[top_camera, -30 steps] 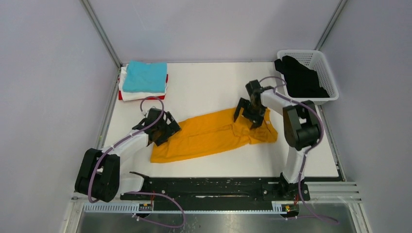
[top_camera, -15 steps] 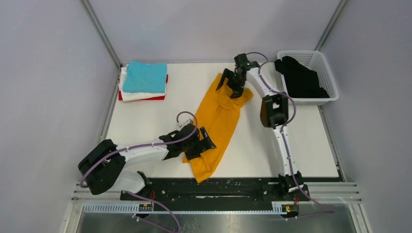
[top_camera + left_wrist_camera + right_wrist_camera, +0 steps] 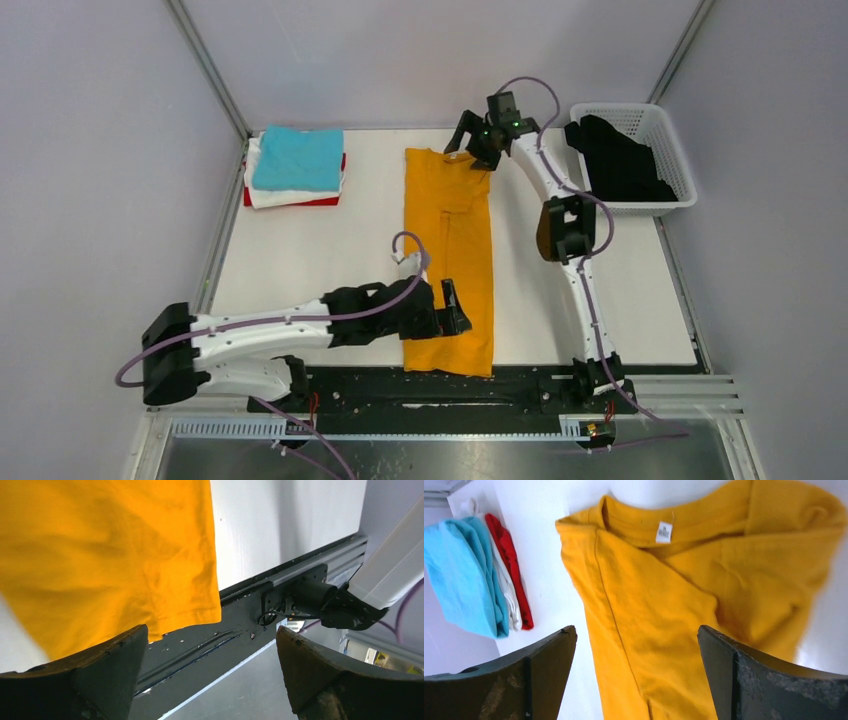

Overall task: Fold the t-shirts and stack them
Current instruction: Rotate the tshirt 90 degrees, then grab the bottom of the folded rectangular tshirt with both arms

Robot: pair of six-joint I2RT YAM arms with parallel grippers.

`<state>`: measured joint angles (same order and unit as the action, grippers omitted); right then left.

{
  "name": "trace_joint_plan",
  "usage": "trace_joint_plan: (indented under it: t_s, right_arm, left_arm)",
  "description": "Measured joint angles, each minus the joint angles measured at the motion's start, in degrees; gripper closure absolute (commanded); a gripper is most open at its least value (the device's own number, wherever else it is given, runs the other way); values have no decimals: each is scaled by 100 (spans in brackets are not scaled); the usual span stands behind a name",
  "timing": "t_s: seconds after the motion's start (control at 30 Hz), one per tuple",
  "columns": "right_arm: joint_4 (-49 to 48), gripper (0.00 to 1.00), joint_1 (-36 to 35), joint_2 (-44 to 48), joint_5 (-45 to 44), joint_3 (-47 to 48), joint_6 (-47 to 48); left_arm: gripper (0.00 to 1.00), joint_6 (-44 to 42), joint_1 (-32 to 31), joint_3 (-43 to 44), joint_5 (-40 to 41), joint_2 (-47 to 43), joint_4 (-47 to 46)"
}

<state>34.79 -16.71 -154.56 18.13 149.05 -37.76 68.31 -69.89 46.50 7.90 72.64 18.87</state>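
The orange shirt lies in a long strip. The left gripper gapes wide, empty, at its hem; the right gripper likewise at its collar.

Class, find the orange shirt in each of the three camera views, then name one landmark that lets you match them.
Top external: shirt, a long strip mid-table, running from far edge to near edge.
Left wrist: upper left, hem over the black rail.
Right wrist: centre and right, collar tag at top.
Shared landmark: white table, bordering the shirt in all three.
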Motion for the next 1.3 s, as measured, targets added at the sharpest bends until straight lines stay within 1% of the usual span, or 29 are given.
trace_joint_plan:
  t_s: [0.1, 0.17, 0.2, 0.23, 0.3, 0.33, 0.37, 0.43, 0.5, 0.6, 0.7, 0.77, 0.83, 0.9, 0.93, 1.0, 1.07, 1.1, 1.13, 1.17, 1.3]
  right_arm:
    - [330, 1, 11, 824, -181, -647, 577]
    - [516, 1, -2, 1690, -400, -1412, 892]
    - [586, 1, -20, 2404, -516, -2118, 1027]
    - [640, 1, -37, 2920, -584, -2608, 1069]
    - [302, 1, -109, 4612, -695, -4509, 1086]
    - [260, 0, -149, 5215, -719, -5141, 1051]
    - [-13, 1, -223, 6006, -713, -6105, 984]
    - [-205, 4, -426, 7073, -697, -7464, 796]
    - [-358, 5, -669, 7654, -660, -8441, 623]
    - [-448, 9, -1213, 8013, -658, -9844, 389]
    - [-313, 13, -1703, 8365, -625, -10791, 205]
    - [-254, 14, -1978, 8778, -501, -11252, 66]
    - [-280, 18, -2297, 9256, -354, -11704, -133]
    - [-365, 22, -2531, 9488, -186, -12034, -304]
    - [-433, 25, -2616, 9545, -109, -12181, -400]
    - [-640, 27, -2761, 9613, -2, -12478, -605]
    - [-852, 29, -2892, 9626, 129, -12729, -811]
    - [-957, 31, -2940, 9621, 151, -12786, -870]
    - [-1029, 34, -2955, 9604, 177, -12795, -898]
    - [-1126, 39, -2977, 9573, 227, -12795, -931]
    - [-1617, 55, -3080, 9326, 463, -12804, -1078]
  left_arm:
    - [1, -48, -17, -81, 433, -848, 643]
    - [1, -46, 24, -321, 627, -1296, 964]
    - [1, -35, 42, -525, 699, -1506, 1130]
    - [3, -26, 46, -715, 726, -1652, 1268]
    - [8, -26, 55, -1226, 713, -1910, 1425]
    - [11, -26, 61, -1421, 684, -1982, 1453]
    - [15, -37, 68, -1652, 619, -2050, 1464]
    - [23, -83, 85, -1906, 457, -2063, 1436]
    - [34, -151, 87, -1952, 297, -1950, 1362]
    - [47, -295, 90, -1941, 31, -1572, 1036]
    - [53, -396, 87, -1937, -269, -1132, 820]
    - [56, -426, 87, -1937, -415, -946, 728]
    - [61, -437, 87, -1937, -538, -824, 623]
    - [65, -439, 87, -1937, -664, -702, 507]
    - [69, -444, 87, -1937, -717, -640, 463]
    - [76, -444, 87, -1937, -767, -518, 391]
    - [86, -439, 94, -1937, -767, -448, 352]
    - [91, -426, 94, -1939, -765, -428, 343]
    - [98, -428, 96, -1939, -763, -417, 332]
    - [100, -424, 98, -1939, -767, -415, 315]
    - [100, -404, 92, -1939, -778, -422, 234]
